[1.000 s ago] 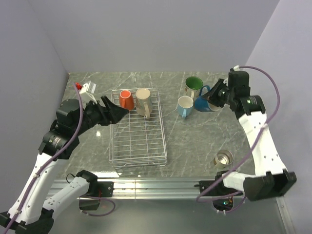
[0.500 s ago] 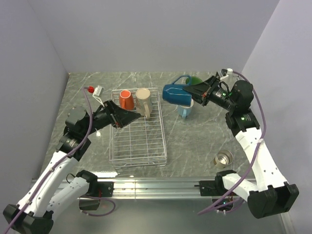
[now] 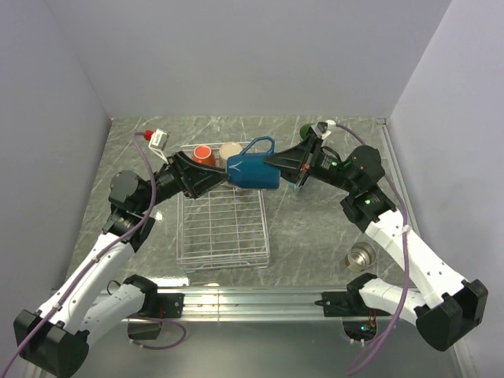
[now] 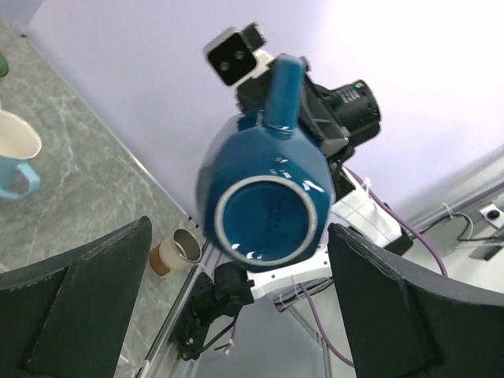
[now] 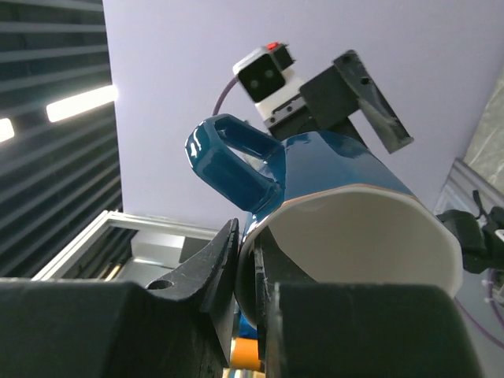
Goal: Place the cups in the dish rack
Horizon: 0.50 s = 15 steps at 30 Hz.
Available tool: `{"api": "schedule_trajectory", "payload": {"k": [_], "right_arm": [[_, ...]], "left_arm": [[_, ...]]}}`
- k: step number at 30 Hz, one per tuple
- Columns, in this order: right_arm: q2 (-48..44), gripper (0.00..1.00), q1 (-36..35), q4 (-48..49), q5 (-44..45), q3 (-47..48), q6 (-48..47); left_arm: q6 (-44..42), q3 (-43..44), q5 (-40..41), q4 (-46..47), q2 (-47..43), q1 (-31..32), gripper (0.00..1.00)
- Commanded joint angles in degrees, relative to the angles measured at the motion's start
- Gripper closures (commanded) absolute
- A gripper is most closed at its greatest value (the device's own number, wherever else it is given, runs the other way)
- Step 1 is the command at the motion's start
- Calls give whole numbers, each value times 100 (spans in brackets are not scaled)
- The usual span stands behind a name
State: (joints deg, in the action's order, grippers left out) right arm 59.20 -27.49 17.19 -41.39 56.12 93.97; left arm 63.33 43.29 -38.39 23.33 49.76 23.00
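Right gripper (image 3: pixel 277 163) is clamped on the rim of the dark blue mug (image 3: pixel 252 173) - the right wrist view shows one finger inside the white interior and one outside, just under the handle. The mug is held in the air on its side, handle up and base toward the left arm, over the far right corner of the dish rack (image 3: pixel 224 232). It is not touching the rack.

Left gripper (image 3: pixel 221 179) is wide open with nothing in it. In the left wrist view its two fingers (image 4: pixel 87 291) stand well to either side of the mug's round base, apart from it.

In the far end of the rack, an orange mug (image 3: pixel 202 153) and a beige mug (image 3: pixel 228 149) stand side by side, partly hidden behind the arms. The light blue mug (image 4: pixel 17 161) sits on the grey marble table (image 3: pixel 315 228) right of the rack. The metal cup (image 3: pixel 361 256) is nearer the front, well apart from the rack.
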Motion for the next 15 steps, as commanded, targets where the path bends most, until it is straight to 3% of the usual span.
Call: {"api": "schedule_trajectory", "payload": {"k": [1, 15], "right_arm": [[48, 100, -239, 1005, 298, 233, 288], [504, 100, -573, 1603, 430, 40, 552]], "left_arm": [[65, 118, -177, 663, 51, 11, 1], [232, 118, -301, 945, 16, 46, 2]]}}
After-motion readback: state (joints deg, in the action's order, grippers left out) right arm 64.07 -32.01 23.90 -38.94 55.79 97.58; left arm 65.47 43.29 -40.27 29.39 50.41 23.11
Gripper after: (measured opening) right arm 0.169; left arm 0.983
